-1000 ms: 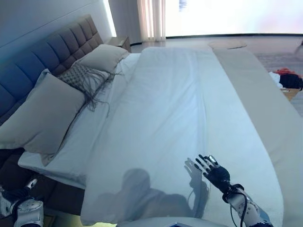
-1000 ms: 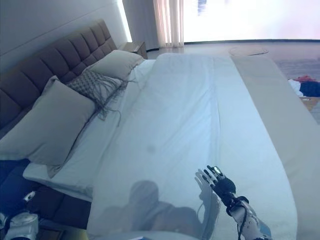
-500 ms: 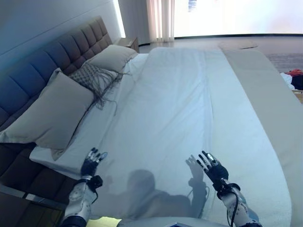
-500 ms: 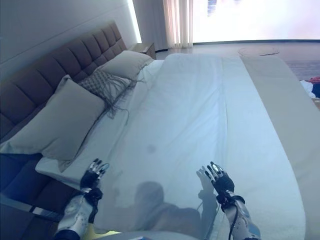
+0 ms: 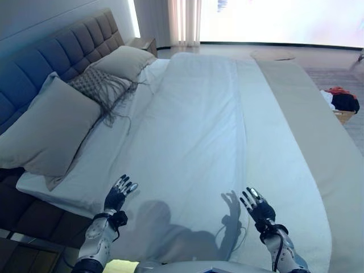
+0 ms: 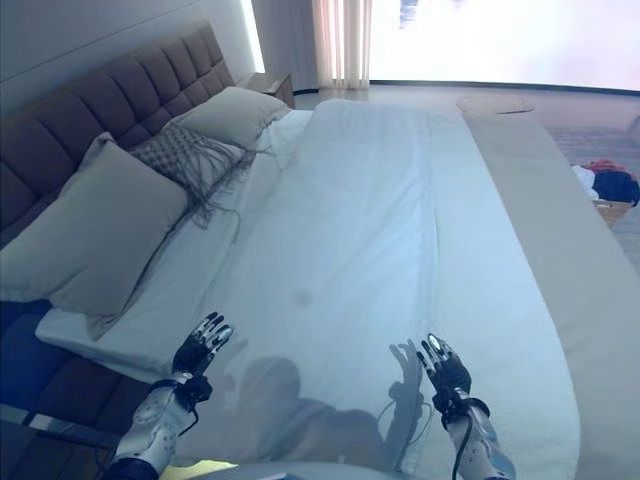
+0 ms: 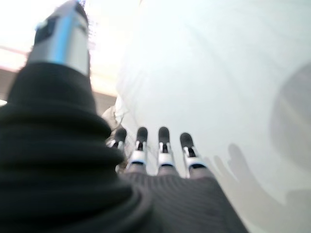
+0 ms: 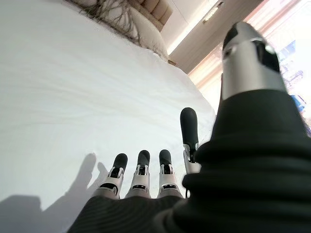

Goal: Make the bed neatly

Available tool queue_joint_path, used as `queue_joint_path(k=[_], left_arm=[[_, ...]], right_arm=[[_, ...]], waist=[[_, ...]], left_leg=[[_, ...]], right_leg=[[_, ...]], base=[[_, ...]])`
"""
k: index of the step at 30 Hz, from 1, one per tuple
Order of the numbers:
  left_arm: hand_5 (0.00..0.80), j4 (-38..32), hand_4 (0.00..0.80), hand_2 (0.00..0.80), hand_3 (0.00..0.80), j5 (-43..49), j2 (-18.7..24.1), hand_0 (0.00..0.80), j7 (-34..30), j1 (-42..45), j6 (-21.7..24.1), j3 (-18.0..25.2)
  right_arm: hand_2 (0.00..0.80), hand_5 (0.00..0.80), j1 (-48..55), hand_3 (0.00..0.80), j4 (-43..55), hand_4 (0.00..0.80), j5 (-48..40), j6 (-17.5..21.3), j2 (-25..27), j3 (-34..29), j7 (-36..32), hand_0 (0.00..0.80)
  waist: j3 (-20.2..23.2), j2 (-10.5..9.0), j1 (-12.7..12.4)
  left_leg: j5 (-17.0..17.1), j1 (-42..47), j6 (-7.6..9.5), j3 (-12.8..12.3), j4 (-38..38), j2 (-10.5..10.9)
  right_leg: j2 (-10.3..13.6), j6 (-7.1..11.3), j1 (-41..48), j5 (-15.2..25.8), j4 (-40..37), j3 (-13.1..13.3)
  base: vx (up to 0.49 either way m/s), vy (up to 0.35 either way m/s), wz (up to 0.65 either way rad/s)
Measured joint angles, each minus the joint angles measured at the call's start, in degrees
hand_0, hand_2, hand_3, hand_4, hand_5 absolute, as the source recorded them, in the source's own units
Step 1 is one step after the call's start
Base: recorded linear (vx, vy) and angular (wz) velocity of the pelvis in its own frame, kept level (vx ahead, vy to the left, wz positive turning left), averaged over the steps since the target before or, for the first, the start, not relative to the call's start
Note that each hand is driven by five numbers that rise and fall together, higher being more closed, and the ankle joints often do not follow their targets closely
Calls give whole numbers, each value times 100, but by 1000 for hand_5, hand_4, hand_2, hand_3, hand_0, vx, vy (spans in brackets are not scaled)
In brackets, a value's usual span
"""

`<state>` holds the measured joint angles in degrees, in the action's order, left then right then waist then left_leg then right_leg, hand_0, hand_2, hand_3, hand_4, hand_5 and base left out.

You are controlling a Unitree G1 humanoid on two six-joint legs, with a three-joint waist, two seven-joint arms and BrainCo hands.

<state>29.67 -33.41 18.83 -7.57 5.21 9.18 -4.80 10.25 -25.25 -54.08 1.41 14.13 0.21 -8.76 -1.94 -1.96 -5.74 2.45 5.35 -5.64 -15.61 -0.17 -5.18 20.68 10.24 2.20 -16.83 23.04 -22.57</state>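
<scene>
A white duvet (image 5: 216, 131) lies spread flat over the bed, with a beige blanket (image 5: 318, 131) along its right side. Pillows lie at the head on the left: a large beige pillow (image 5: 48, 131), a fringed patterned cushion (image 5: 96, 88) and another beige pillow (image 5: 122, 60). My left hand (image 5: 118, 196) is open, fingers straight, just above the duvet's near left part. My right hand (image 5: 257, 207) is open over the near right part. Both hold nothing. The wrist views show straight fingers (image 7: 163, 145) (image 8: 141, 167) over white cloth.
A padded headboard (image 5: 51, 54) runs along the left. A nightstand (image 5: 143, 44) stands at the far corner. A basket with clothes (image 5: 341, 102) sits on the floor at the right. Curtains (image 5: 183, 21) hang at the far wall.
My left hand has come across from beside the bed and now hovers open over the duvet's near left. The camera has shifted. My right hand stays about where it was.
</scene>
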Motion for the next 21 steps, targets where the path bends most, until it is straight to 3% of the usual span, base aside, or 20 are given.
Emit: queue_joint_path(k=[4,10,21], left_arm=[[0,-16,0,0,0,9,-3,0,-31,-2,-4,-29],[0,-146,0,0,0,-1,31,0,44,-1,-46,-24],[0,-269,0,0,0,-9,122,0,49,-11,-113,21]], right_arm=[[0,0,4,0,2,0,-16,113,-1,-19,-86,0],[0,0,42,0,-15,0,-17,119,-58,-127,-244,0],[0,0,83,0,-57,0,-10,176,-189,-174,-561,0]], waist=[[-100,-5,19],[-188,-68,33],[-211,-192,22]], left_leg=[[-151,-6,-59,1,93,207],[-288,-7,76,-5,90,500],[-291,95,84,-102,-68,484]], right_leg=[[253,124,-67,11,136,94],[500,303,-147,168,50,271],[353,287,-233,602,-352,289]], base=[[-19,175,-2],[-2,136,-9],[-44,48,-21]])
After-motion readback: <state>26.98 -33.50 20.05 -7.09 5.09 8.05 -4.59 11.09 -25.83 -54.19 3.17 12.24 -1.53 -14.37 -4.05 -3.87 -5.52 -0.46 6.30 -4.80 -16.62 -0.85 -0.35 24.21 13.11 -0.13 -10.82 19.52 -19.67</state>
